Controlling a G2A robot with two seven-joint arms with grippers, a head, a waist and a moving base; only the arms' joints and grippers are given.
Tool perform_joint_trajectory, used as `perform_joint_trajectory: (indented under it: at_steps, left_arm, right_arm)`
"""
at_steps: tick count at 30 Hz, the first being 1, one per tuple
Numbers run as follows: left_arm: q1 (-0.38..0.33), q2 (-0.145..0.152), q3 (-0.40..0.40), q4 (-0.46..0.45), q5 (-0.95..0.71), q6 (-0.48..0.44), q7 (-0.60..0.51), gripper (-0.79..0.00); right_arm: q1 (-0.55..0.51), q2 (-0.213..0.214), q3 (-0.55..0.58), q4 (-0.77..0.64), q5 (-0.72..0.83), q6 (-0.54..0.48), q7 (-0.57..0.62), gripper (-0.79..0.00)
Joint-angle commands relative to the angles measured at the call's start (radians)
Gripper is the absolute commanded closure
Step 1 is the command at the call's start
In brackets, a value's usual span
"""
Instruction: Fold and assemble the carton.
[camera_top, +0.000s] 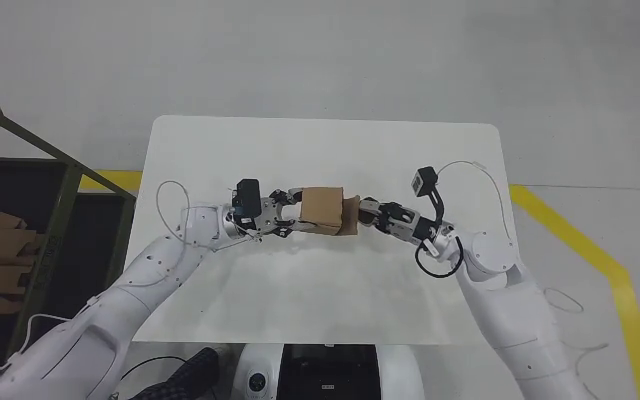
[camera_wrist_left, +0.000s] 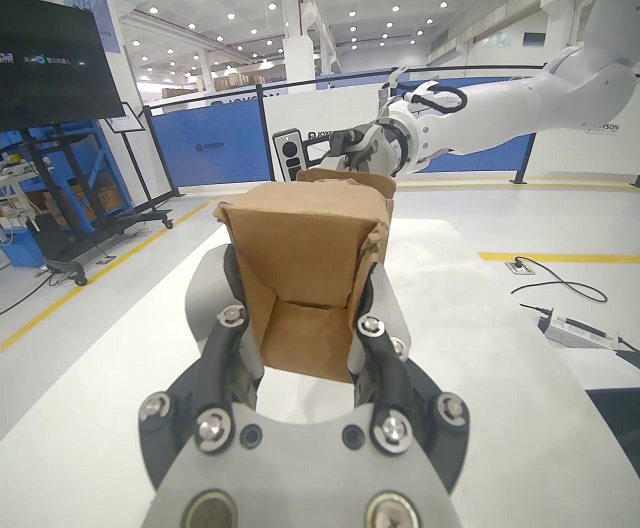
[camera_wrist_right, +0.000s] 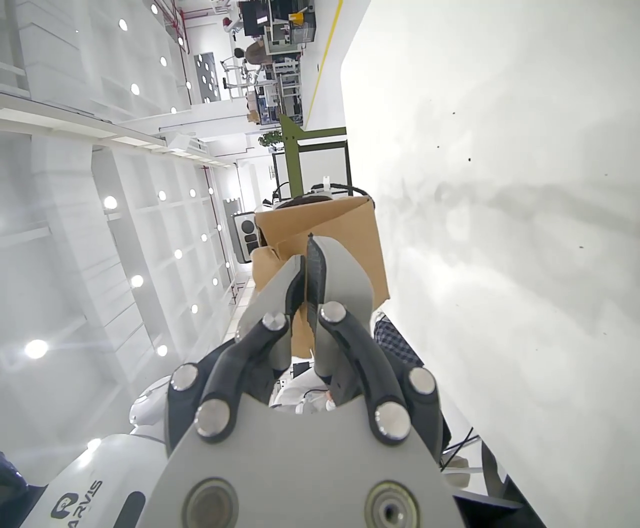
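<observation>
- Rack — dark, at the left edge of the top view, beside the table
- Left gripper, left of centre in the top view: its fingers are spread wide and pressed against the two side walls of the carton's open left end, so it has the carton clamped across its width
- Carton, at the centre of the top view, lying crosswise between the two grippers over the white table; brown, partly formed, with ragged flap edges; it is held up clear of the table
- Right gripper, just right of the carton: fingers almost together, pinching a flap at the carton's right end
- Tape — a yellow line on the floor at the right of the top view
</observation>
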Motion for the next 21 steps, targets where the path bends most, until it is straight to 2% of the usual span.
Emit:
perform_joint_trajectory:
  at_steps: [1, 6, 21]
  left_arm:
    - [-0.002, -0.001, 0.002, 0.003, 0.006, 0.004, 0.004, -0.385]
    - [-0.007, -0.003, 0.004, 0.012, 0.011, 0.008, 0.008, -0.388]
    - [-0.01, -0.004, 0.009, 0.009, 0.01, 0.011, 0.011, -0.385]
  right_arm:
    - [-0.001, 0.001, -0.002, -0.003, -0.002, -0.001, 0.006, -0.154]
    - [-0.003, 0.003, -0.006, -0.014, -0.011, -0.004, 0.009, -0.185]
    - [0.009, 0.005, -0.032, -0.028, -0.042, 0.011, -0.002, -0.169]
